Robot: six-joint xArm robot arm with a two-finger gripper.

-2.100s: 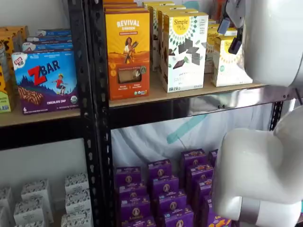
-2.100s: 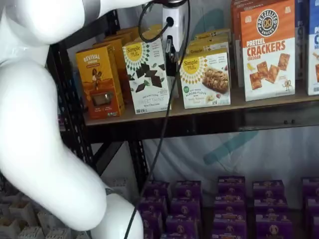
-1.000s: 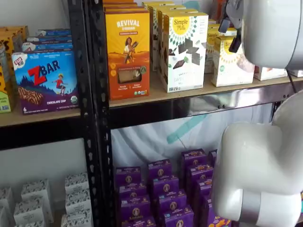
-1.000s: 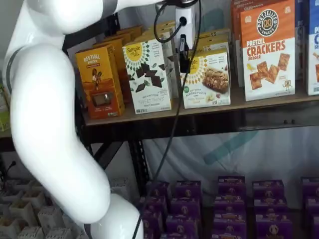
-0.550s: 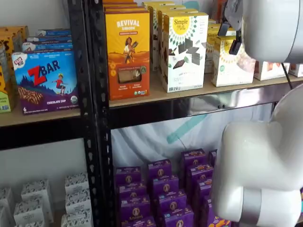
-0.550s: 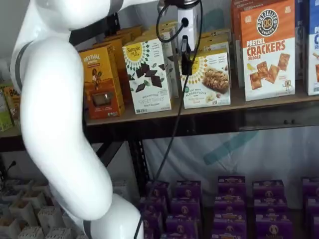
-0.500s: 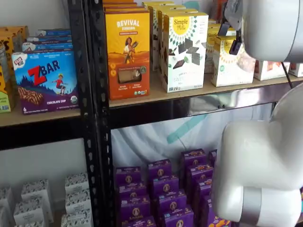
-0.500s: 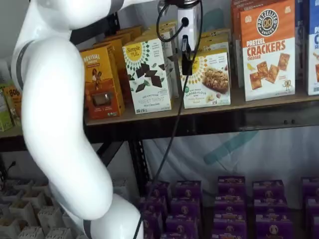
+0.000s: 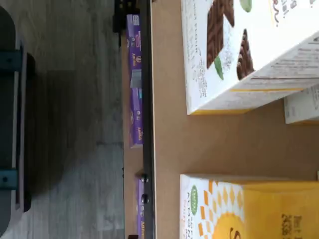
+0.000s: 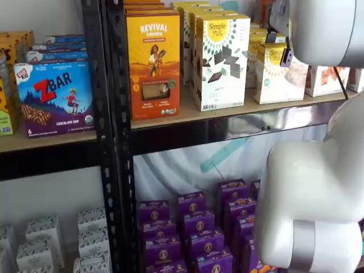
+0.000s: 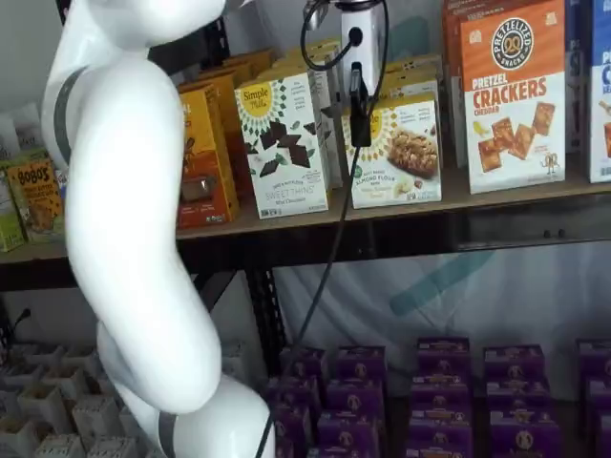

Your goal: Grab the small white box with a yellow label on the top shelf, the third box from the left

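The small white box (image 11: 401,157) with its yellow band stands on the top shelf (image 11: 286,218), to the right of a taller white carton. In both shelf views it faces front, here as box (image 10: 277,79) on the shelf (image 10: 227,126). My gripper (image 10: 278,47) hangs fingers-down in front of the box's upper left part. It is open, with two dark tips apart and nothing between them. One black finger (image 11: 359,110) shows side-on under the white body. The wrist view looks down on the box's yellow top (image 9: 249,209) and the tan board (image 9: 199,149).
Tall Simple Mills carton (image 11: 284,143) stands close on the left and an orange Revival box (image 10: 153,62) beyond it. Pretzel crackers box (image 11: 513,95) stands on the right. Purple boxes (image 11: 439,391) fill the lower level. My white arm (image 11: 124,210) blocks the left of the rack.
The gripper has shifted right along the shelf, from beside the tall carton to in front of the small box. The arm swung with it. The fingers kept the same spread.
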